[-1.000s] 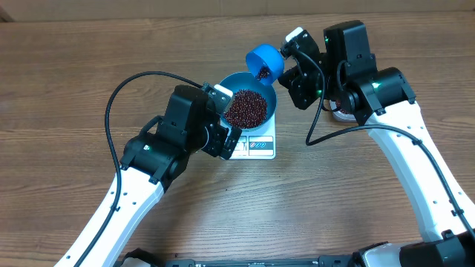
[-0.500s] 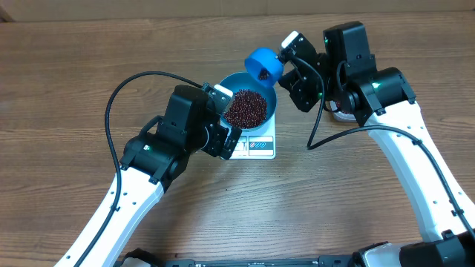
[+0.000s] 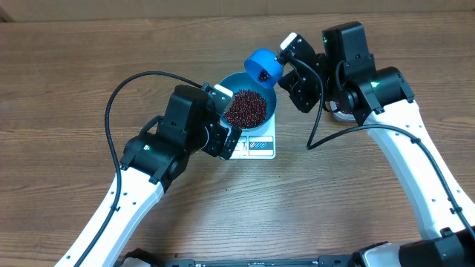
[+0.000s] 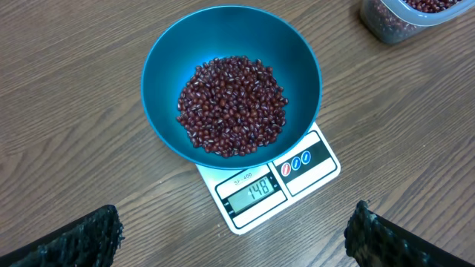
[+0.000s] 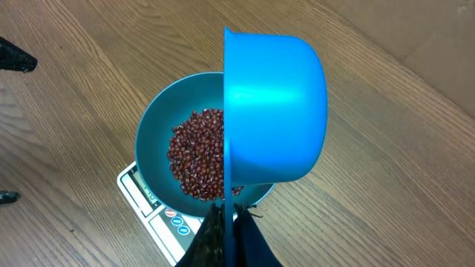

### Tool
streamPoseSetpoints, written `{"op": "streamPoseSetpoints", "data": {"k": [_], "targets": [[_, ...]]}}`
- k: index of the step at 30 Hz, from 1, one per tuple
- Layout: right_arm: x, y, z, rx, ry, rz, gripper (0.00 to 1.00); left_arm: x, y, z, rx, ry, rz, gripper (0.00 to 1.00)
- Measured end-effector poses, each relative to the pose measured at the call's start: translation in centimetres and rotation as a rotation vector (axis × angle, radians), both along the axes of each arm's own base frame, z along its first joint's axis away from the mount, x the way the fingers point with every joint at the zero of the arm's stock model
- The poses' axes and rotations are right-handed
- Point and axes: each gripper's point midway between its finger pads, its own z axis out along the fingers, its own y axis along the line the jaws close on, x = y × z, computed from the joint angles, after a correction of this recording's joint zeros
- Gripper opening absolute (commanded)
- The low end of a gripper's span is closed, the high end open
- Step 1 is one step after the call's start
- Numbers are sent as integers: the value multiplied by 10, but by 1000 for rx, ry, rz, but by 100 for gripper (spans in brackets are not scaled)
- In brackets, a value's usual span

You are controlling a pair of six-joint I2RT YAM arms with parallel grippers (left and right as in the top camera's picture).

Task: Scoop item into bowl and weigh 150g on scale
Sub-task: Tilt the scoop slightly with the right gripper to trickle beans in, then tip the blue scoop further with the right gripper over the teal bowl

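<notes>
Overhead view is showing the left gripper [image 4: 234,222] hanging released, jaws wide and empty, by the left edge of the scale [image 3: 260,146]. The scale is sitting mid-desk [image 3: 67,148], toward the far edge, carrying the bowl [image 3: 231,80] with the beans [image 3: 246,108] heaped inside; its display is reading 148. The scoop [image 3: 263,64] is tipping over the bowl's far-right rim, with the right gripper [image 5: 228,222] grasping its handle.

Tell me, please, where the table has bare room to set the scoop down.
The table is bare left of the left arm and in front of the scale. It is crowded around the bowl, where the scoop hangs and the tub stands nearby.
</notes>
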Motion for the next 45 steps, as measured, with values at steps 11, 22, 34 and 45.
{"op": "streamPoseSetpoints", "data": {"k": [11,22,34,45], "targets": [[0,0,0,-2,0,2,4,0,0,0,0,0,0,99],[0,0,0,-2,0,2,4,0,0,0,0,0,0,100],[1,0,0,-2,-7,4,4,0,0,0,0,0,0,100],[7,2,-2,-1,-16,8,4,0,0,0,0,0,0,100]]}}
